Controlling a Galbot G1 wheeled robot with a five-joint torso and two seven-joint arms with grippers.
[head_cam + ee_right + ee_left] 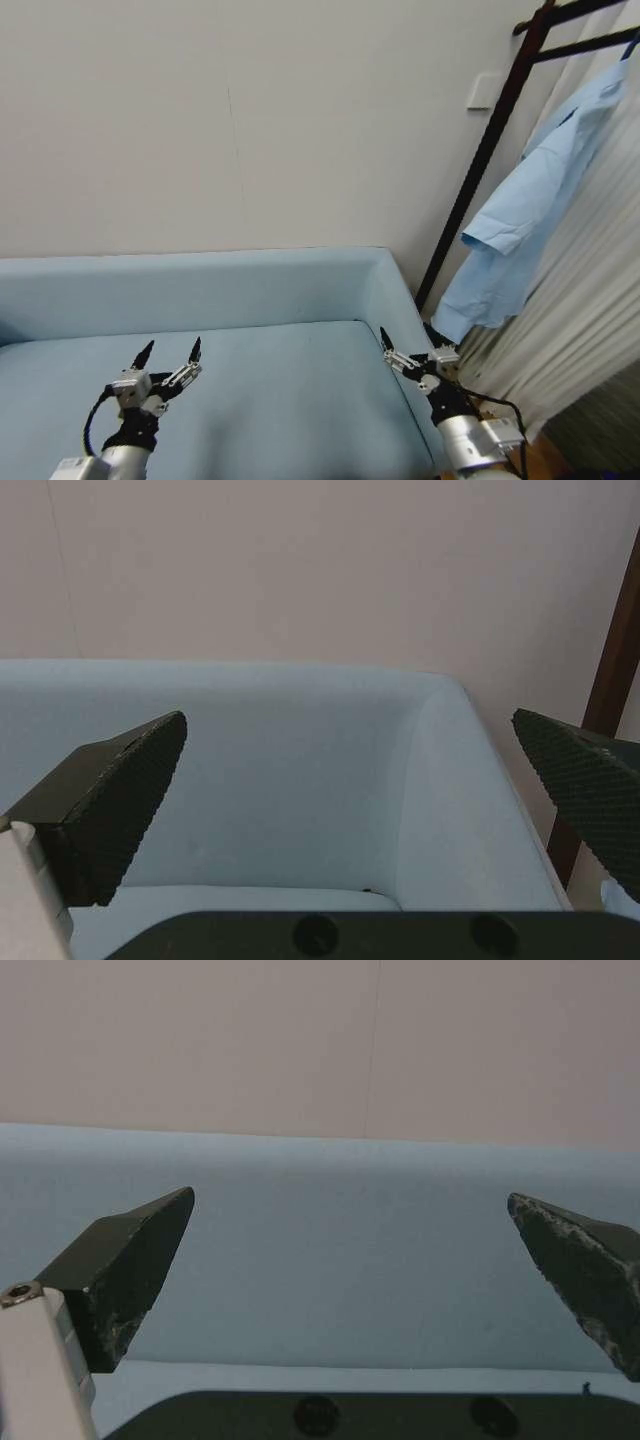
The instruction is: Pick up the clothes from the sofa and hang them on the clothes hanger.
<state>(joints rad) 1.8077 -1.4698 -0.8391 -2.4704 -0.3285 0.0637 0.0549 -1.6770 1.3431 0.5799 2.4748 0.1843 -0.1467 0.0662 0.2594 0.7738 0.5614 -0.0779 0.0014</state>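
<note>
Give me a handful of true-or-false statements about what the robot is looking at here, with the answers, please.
1. The light blue short-sleeved shirt hangs on the dark brown wooden rack. True.
2. The left gripper is clamped on that shirt. False: it is open, holding nothing, above the seat of the pale blue fabric sofa.
3. The right gripper is shut. False: it is open, near the sofa's right armrest.
4. The rack stands beyond the sofa's right end. True.

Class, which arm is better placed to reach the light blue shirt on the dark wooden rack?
Likely right: the open right gripper is near the light blue shirt; the left gripper is farther, over the sofa.
</note>
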